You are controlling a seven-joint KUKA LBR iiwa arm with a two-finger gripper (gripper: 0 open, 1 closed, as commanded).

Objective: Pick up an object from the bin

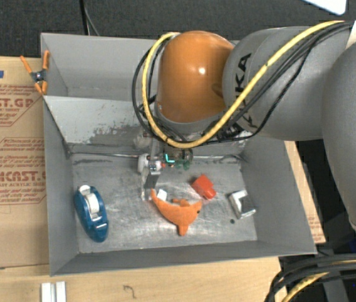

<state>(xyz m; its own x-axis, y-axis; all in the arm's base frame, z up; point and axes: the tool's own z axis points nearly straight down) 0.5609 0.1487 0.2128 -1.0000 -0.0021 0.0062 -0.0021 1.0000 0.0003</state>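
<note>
My gripper (150, 182) hangs low in the middle of the bin, just below the arm's orange cover. Its tip stands at the left end of a flat orange piece (178, 211) with a pointed lower end, which lies on the bin floor. I cannot tell whether it touches that piece. A small red-orange block (203, 187) sits just to the right of the gripper. Farther right lies a small silver and white metal clip (242, 204).
A blue and white tape dispenser (91, 214) lies near the bin's front left corner. The arm and its cover hang over the back middle of the bin and hide the floor there.
</note>
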